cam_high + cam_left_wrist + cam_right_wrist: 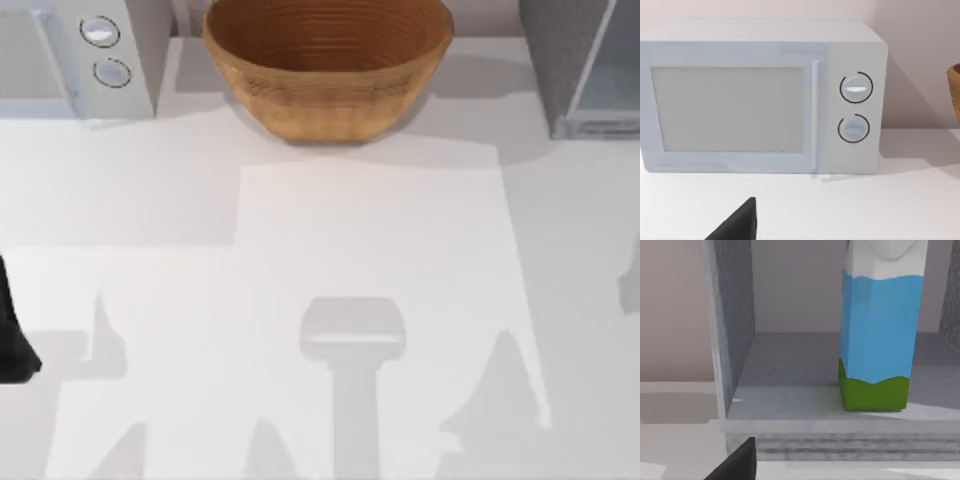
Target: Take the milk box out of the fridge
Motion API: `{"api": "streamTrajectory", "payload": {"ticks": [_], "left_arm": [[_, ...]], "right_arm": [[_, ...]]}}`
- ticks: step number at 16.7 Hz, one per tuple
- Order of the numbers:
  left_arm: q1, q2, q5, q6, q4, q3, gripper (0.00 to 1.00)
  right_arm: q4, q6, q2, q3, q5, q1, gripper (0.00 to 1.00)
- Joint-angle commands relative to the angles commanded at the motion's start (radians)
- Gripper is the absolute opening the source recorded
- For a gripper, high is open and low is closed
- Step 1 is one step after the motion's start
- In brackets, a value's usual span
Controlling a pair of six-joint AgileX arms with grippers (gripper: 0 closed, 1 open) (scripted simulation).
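At the far right of the table: fridge [585,70], one, dark grey, its front open in the right wrist view, the inner floor bare apart from the carton.
Milk box [879,335]: one, upright on the fridge floor [790,390], white top, blue sides, green band at the foot; it stands ahead and to the right of the right gripper's visible fingertip, set back from the front sill, apart from the inner side wall.
Right gripper [737,462]: one dark fingertip shows at the frame's lower edge, outside the fridge, short of the sill and well clear of the milk box; whether its jaws are spread or closed, I cannot tell.
Left gripper [737,222]: one dark fingertip shows, facing the microwave; jaw state likewise cannot be told.
Left arm [12,330]: one, a dark shape at the table's left edge.
Microwave [760,97]: one, white, door closed, two round knobs [856,88] stacked beside the door.
Basket [328,62]: one, woven, brown, between microwave and fridge at the back of the table [370,250].
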Motion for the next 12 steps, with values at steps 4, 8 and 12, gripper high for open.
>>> {"api": "streamTrajectory", "payload": {"ticks": [4, 8, 12], "left_arm": [[0.0, 0.0, 0.0, 0.0, 0.0, 0.0, 1.0], [0.0, 0.0, 0.0, 0.0, 0.0, 0.0, 1.0], [0.0, 0.0, 0.0, 0.0, 0.0, 0.0, 1.0]], "right_arm": [[0.297, 0.005, 0.349, 0.028, -0.099, -0.1, 1.0], [0.531, 0.008, 0.595, 0.059, -0.173, -0.174, 1.0], [0.646, 0.008, 0.71, 0.077, -0.209, -0.209, 1.0]]}}
